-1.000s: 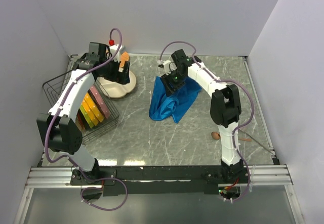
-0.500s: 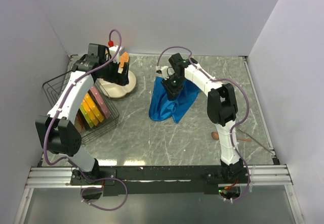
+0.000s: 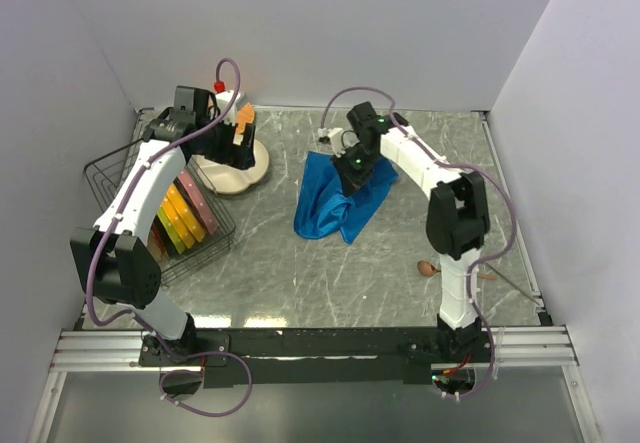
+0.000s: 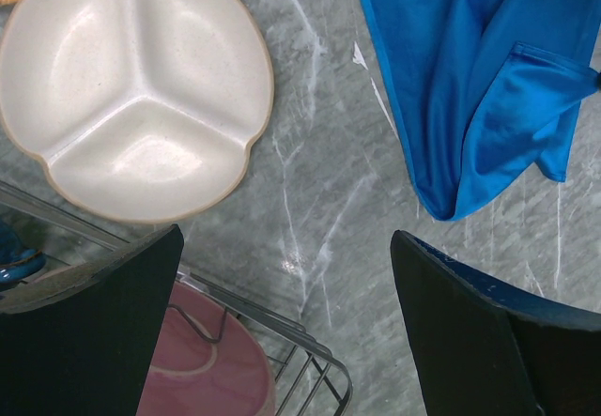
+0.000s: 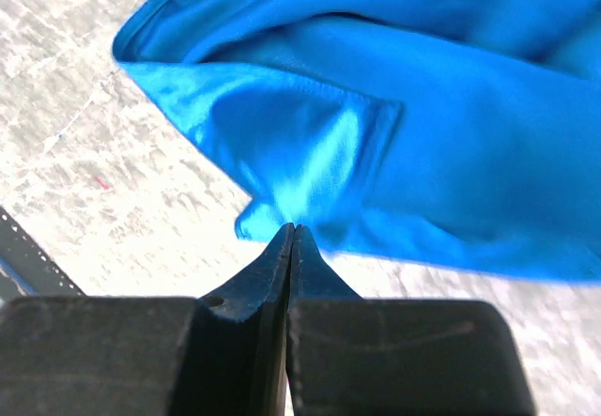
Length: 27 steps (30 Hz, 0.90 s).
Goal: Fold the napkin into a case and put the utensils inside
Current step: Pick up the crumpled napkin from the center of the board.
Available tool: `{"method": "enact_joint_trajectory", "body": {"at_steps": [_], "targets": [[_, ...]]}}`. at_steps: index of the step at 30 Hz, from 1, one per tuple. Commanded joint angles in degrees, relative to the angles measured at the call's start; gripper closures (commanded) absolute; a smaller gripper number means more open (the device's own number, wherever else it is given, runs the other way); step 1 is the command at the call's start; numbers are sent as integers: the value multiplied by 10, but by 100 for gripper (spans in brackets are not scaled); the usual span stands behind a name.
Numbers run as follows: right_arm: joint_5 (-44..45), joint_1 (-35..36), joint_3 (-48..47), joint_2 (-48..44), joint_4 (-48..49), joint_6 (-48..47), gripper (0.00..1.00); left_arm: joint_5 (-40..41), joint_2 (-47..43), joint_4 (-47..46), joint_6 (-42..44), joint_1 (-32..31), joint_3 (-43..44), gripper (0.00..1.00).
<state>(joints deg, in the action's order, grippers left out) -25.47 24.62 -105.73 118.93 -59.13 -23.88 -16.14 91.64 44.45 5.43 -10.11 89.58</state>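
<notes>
Here's the right gripper [image 5: 293, 230], jaws pressed flat together, tips right on a hem of the napkin [image 5: 451, 134]; whether a ply is actually caught, can't tell from here. That cloth looks thin, glossy and limp. Expect it to slide and drape, so a corner or stitched hem is the place to pinch, not the bunched middle. It lies rumpled mid-tabletop toward the far edge, long axis roughly far-to-near, pointed end aimed at the near edge. The left gripper [image 4: 288, 247] hangs fully spread, empty, beside the divided plate [image 4: 141, 87] near the far-left corner. The spoon [image 3: 428, 268] lies by the right edge.
</notes>
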Motion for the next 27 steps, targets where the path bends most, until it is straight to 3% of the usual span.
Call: {"method": "enact_joint_trajectory", "body": {"at_steps": [1, 7, 8, 9, 13, 20, 27], "targets": [[19, -12, 29, -55, 55, 2, 100, -28, 11, -9, 10, 0, 16, 1], [12, -10, -51, 22, 21, 19, 100, -35, 25, -4, 8, 1, 32, 1], [7, -10, -71, 26, 15, 22, 95, -35, 24, -3, 8, 1, 32, 1], [1, -10, -79, 29, 6, 22, 78, -35, 23, -2, 9, 0, 30, 1], [8, 2, -84, 31, 14, 28, 56, -35, 14, -12, 6, 1, 14, 1], [38, 10, -121, 85, -19, 16, 46, -35, 20, -9, 5, 1, 21, 1], [60, 12, -127, 114, -16, 16, 45, -37, 27, -8, 3, 0, 32, 1]]}}
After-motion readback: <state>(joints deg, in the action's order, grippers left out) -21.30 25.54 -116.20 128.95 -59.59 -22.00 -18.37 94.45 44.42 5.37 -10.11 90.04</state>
